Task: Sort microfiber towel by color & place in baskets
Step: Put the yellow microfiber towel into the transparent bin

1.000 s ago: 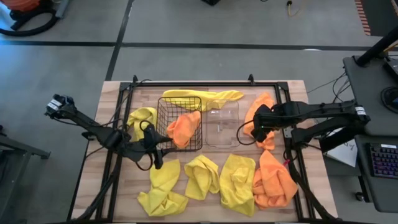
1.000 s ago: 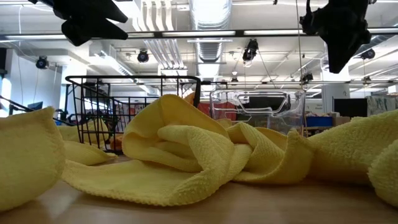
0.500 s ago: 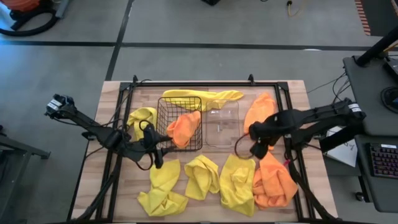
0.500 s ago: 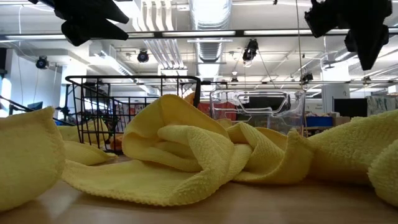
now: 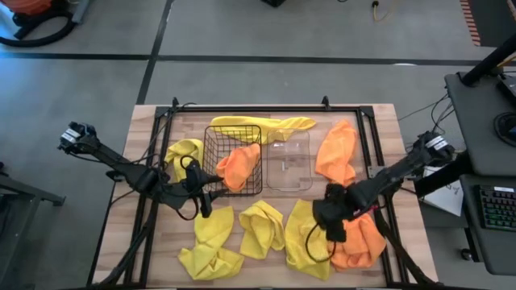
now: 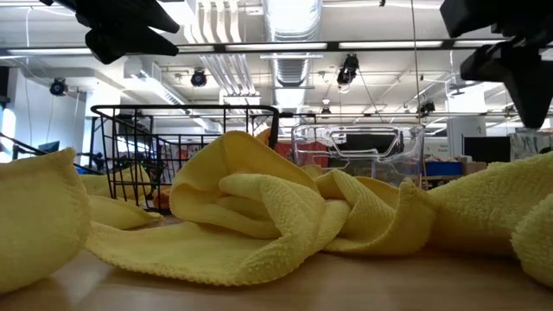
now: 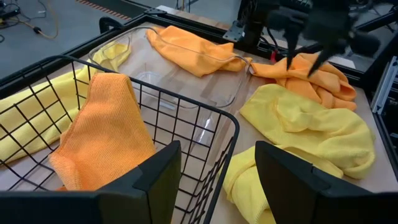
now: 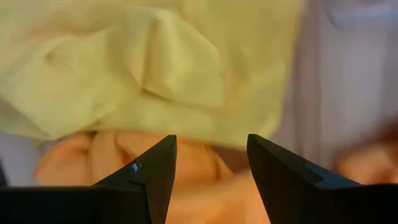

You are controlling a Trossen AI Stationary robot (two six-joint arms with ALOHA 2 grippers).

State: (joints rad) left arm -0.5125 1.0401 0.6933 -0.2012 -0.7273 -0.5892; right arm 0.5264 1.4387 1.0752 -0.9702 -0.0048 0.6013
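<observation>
Right gripper, fingers apart, above yellow towel beside orange pile; wire basket holds orange towel; left gripper parted.

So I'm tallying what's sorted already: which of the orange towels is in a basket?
The orange towel lying inside the black wire basket; the other two orange ones lie on the table.

Right hand seemingly cropped above.
</observation>
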